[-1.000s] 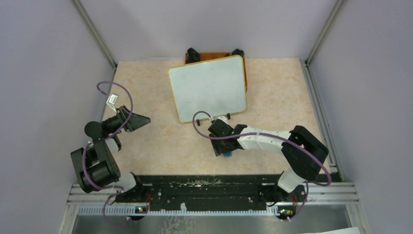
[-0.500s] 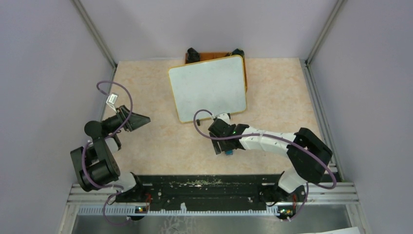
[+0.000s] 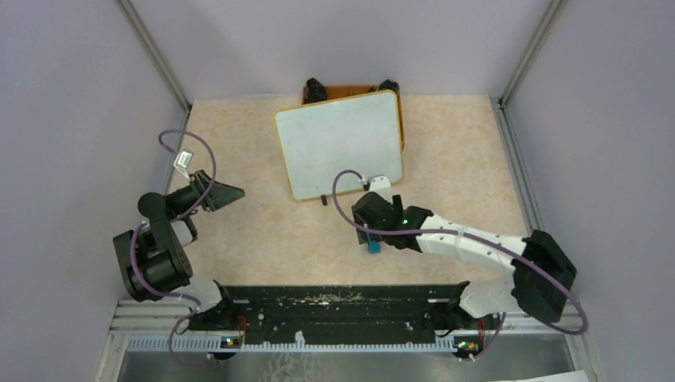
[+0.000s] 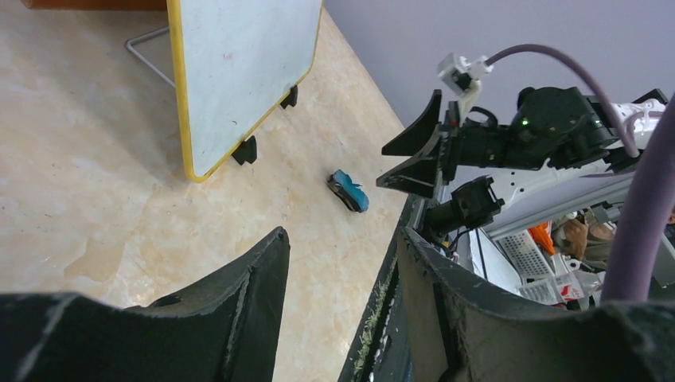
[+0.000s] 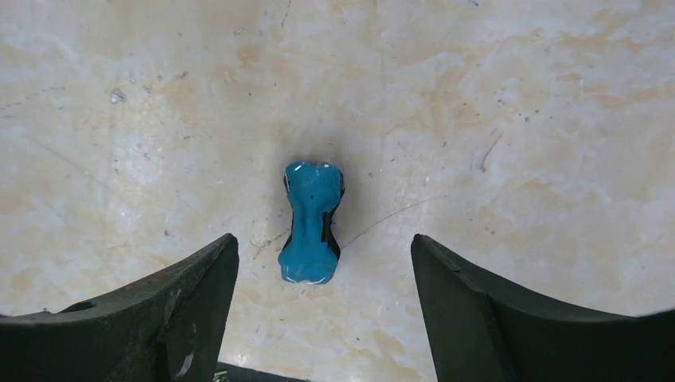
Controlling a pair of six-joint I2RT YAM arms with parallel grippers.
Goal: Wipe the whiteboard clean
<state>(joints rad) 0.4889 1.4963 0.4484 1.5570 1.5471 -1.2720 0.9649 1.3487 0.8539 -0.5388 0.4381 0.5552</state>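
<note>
The whiteboard [image 3: 338,143] stands tilted at the back centre, its face plain white with a yellow frame and black feet; the left wrist view shows the whiteboard [image 4: 239,72] too. A small blue eraser [image 3: 373,247] lies flat on the table in front of it. My right gripper [image 5: 322,243] hovers over the eraser [image 5: 312,223], open, both fingers clear of it. In the left wrist view the eraser [image 4: 349,191] lies below the right gripper [image 4: 381,166]. My left gripper [image 3: 231,195] hangs open and empty at the left, well away from the board.
An orange tray [image 3: 350,90] sits behind the board against the back wall. A black rail [image 3: 334,298] runs along the near table edge. Grey walls close in the left, right and back sides.
My right gripper has spread its jaws wider and its wrist has shifted a little to the right. The blue eraser stays on the table. The left arm has barely moved.
</note>
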